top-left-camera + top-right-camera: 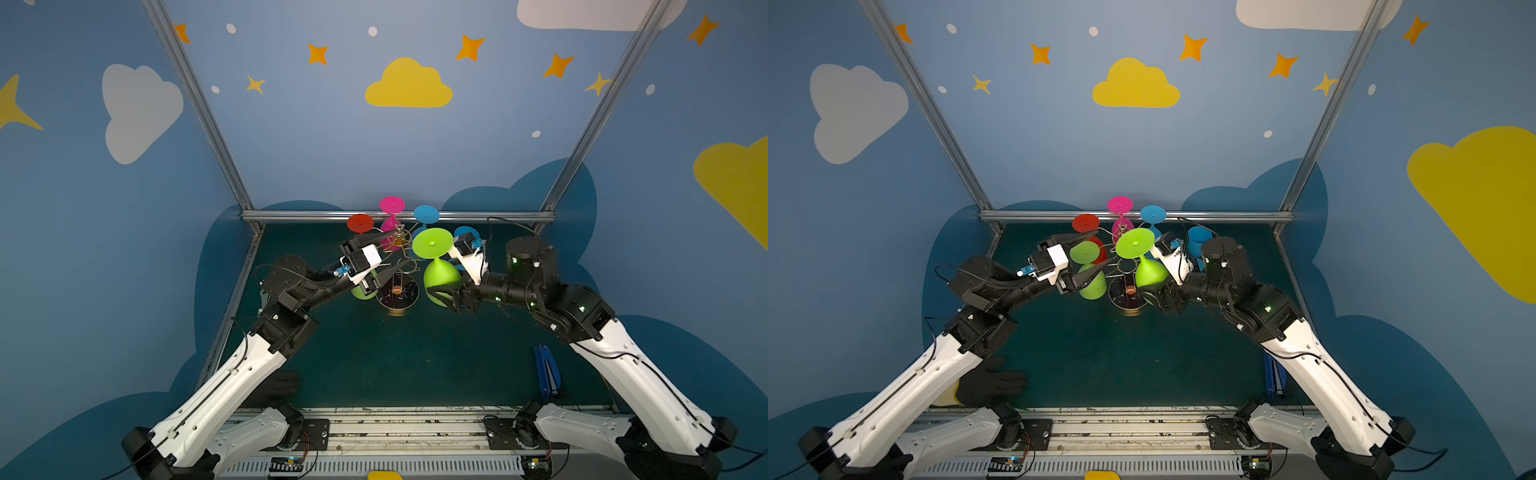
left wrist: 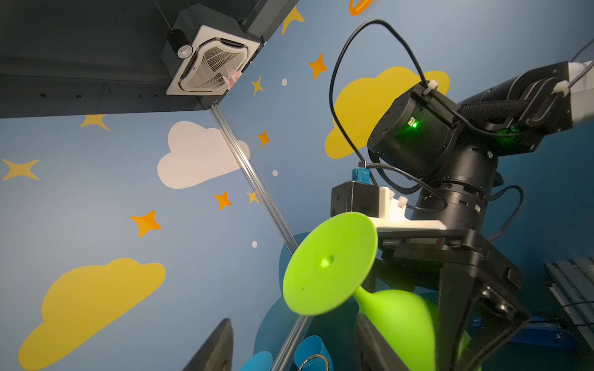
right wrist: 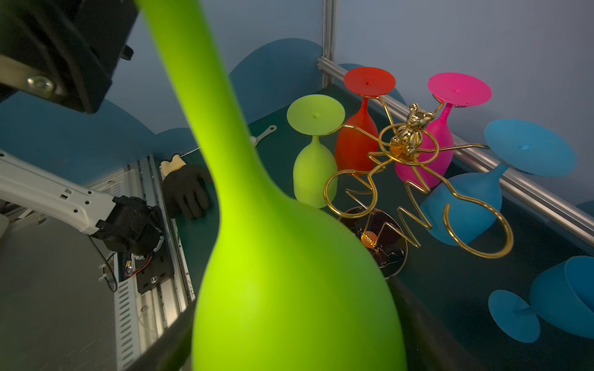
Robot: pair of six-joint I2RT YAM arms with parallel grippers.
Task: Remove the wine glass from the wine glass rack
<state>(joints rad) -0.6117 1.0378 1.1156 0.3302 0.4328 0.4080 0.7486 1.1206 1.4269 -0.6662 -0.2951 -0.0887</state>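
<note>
I have the green glass (image 1: 440, 276) in the right gripper (image 1: 444, 296). Its fingers (image 3: 418, 321) pinch the bowl from both sides, with the foot uppermost and the stem leaning. The glass is off the rack (image 1: 399, 299). It hangs just beside the rack, on its right in both top views, and is raised over the bench (image 1: 395, 365). In the right wrist view the stem is clear of the gold wire, and the two loops nearest it are empty.

My left gripper (image 1: 401, 248) reaches in from the left, up by the rack's top. Its fingers (image 2: 215, 347) are spread wide and hold nothing.

Four glasses hang foot-up from the rack: a second green glass (image 3: 313, 170), a red glass (image 3: 355, 141), a pink glass (image 3: 459, 88) and a blue glass (image 3: 463, 208). Another blue glass (image 3: 565, 298) stands on its foot on the bench, toward the back and right of the rack. A black glove (image 3: 186, 192) lies at the bench's front left.
</note>
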